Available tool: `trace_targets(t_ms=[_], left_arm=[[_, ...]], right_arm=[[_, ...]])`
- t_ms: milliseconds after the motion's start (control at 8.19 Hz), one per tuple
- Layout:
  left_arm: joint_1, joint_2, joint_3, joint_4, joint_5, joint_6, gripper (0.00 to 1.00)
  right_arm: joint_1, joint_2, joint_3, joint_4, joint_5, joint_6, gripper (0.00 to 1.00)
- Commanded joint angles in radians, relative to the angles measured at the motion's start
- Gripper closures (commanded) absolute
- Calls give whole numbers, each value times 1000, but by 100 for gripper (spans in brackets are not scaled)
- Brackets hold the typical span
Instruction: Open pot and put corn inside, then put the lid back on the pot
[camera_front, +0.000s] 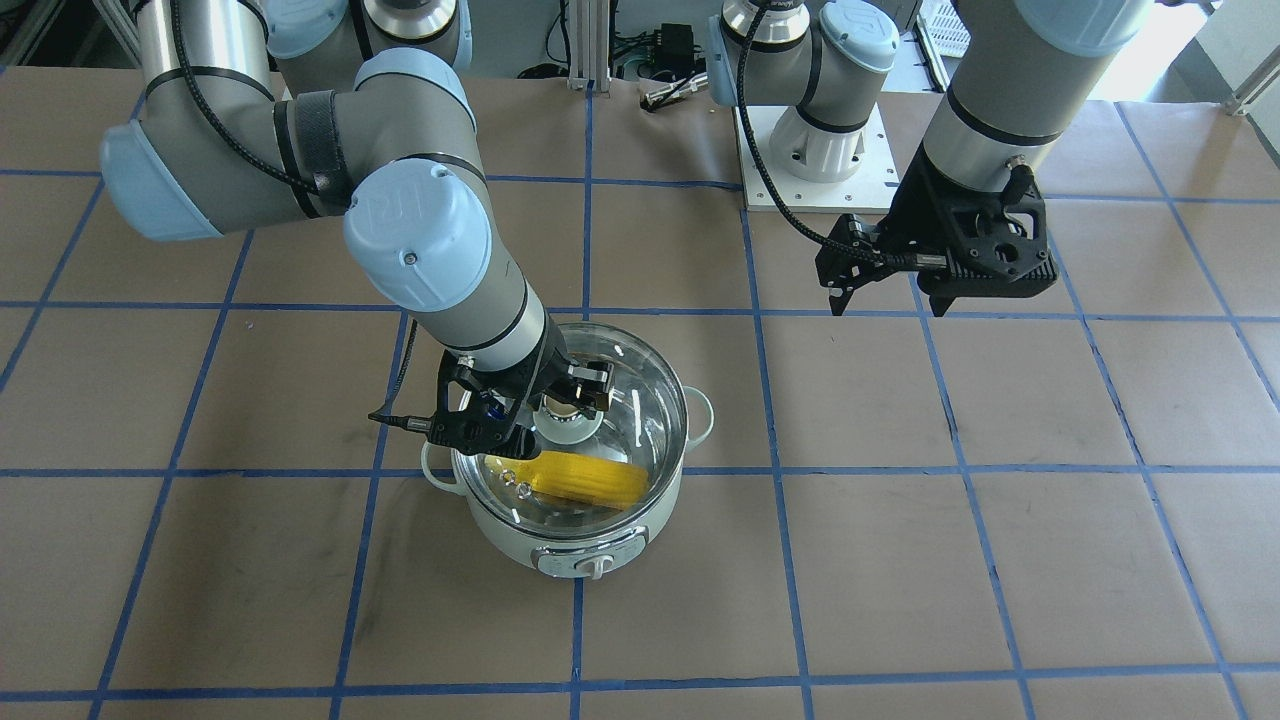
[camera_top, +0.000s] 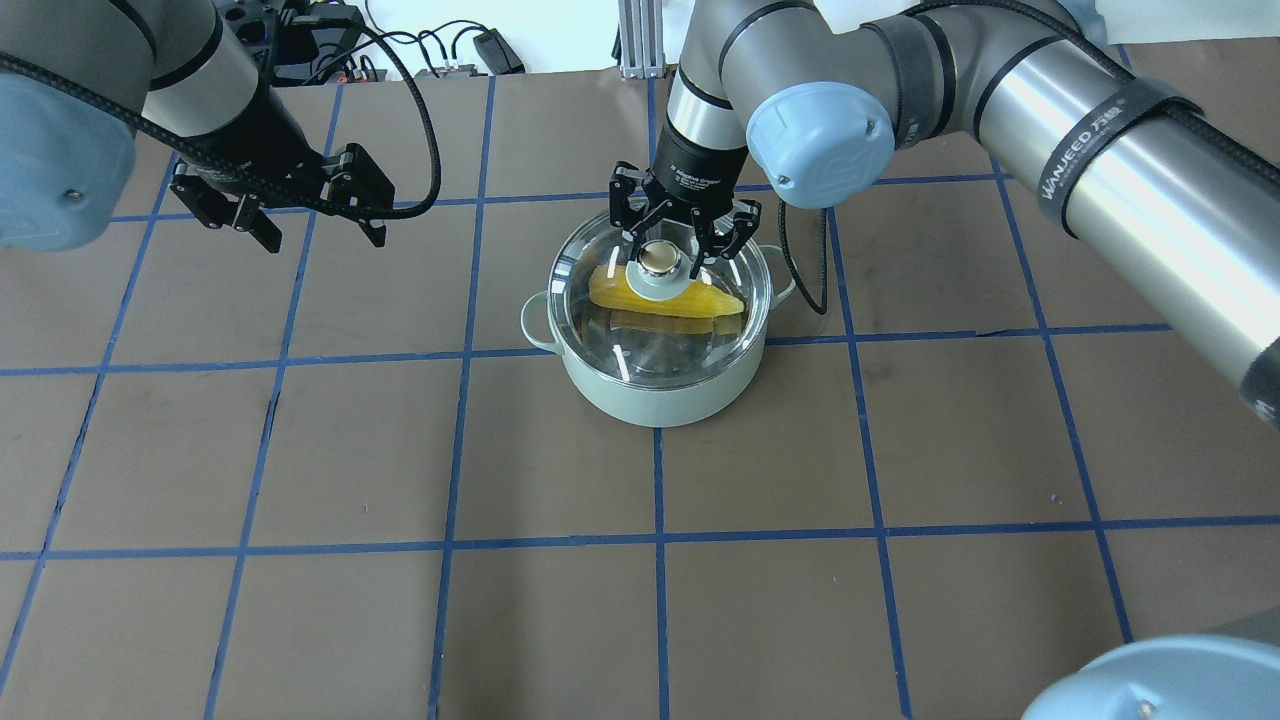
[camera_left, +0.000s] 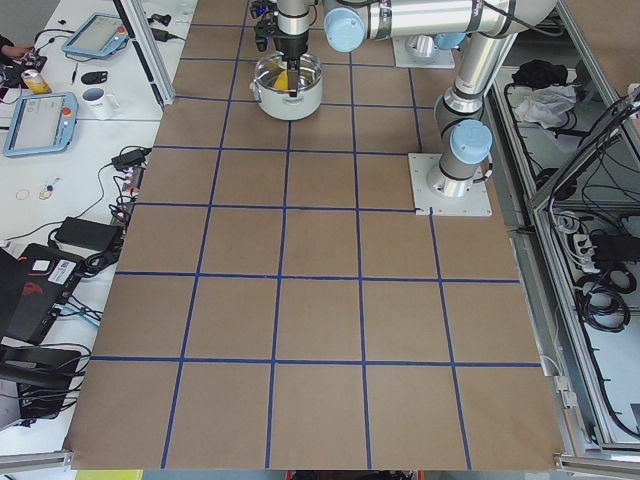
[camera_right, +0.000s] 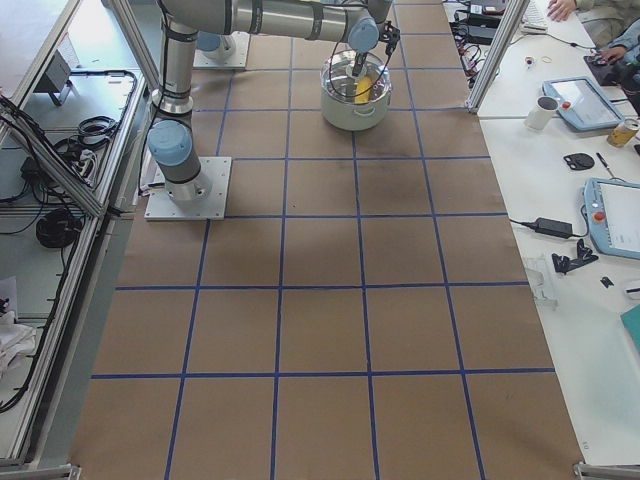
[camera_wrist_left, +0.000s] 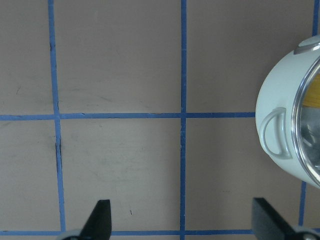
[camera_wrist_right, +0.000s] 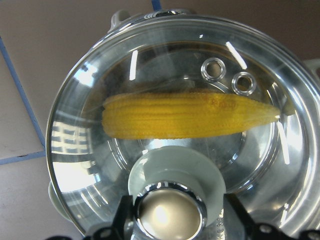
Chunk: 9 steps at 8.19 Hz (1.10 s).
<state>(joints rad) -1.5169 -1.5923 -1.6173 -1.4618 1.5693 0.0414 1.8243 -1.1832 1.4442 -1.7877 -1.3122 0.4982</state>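
Pot: nearest the operators' side, our pot (camera_top: 660, 398) stands upright on the table (camera_front: 900, 560). Its dial (camera_front: 590, 566) faces away from the robot, right over a blue tape line (camera_front: 577, 640).
Corn: the corn (camera_wrist_right: 190, 116) is lying flat inside the pot, and we can see it clearly through the glass.
Lid: the lid (camera_top: 690, 345) sits on the pot's rim and looks level and seated all round, as far as we can tell.
Right gripper: the right gripper (camera_top: 663, 262) is straight over the lid, fingers either side of the knob (camera_wrist_right: 170, 215). The wrist view shows a sliver of gap beside the knob, so we'd call it slightly spread, not clamped.
Left gripper: further back and well off to the side, the left gripper (camera_front: 890, 305) hangs above bare table. Fingers wide apart, holding nothing.
Done: pot opened, corn in, lid back on, judging by how things lie.
Left: pretty much just lifting the right gripper clear of the knob without dragging the lid. We reckon it's basically finished.
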Motion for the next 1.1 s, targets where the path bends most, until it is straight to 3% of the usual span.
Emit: trace_targets(t_ms=[0,366,610,977], left_arm=[[0,0,0,0,0,0,0],[0,2,0,0,-2,0,0],[0,0,0,0,-2,0,0],[0,-2,-1,-2,-2,0,0]], right_arm=[[0,0,10,-2,-1,0,9],[-14,-36,-19,-2,-19,-9,0],[-61,-87,-28,13,-70,-117,0],[-193,-260,-27,224,-229,-388,0]])
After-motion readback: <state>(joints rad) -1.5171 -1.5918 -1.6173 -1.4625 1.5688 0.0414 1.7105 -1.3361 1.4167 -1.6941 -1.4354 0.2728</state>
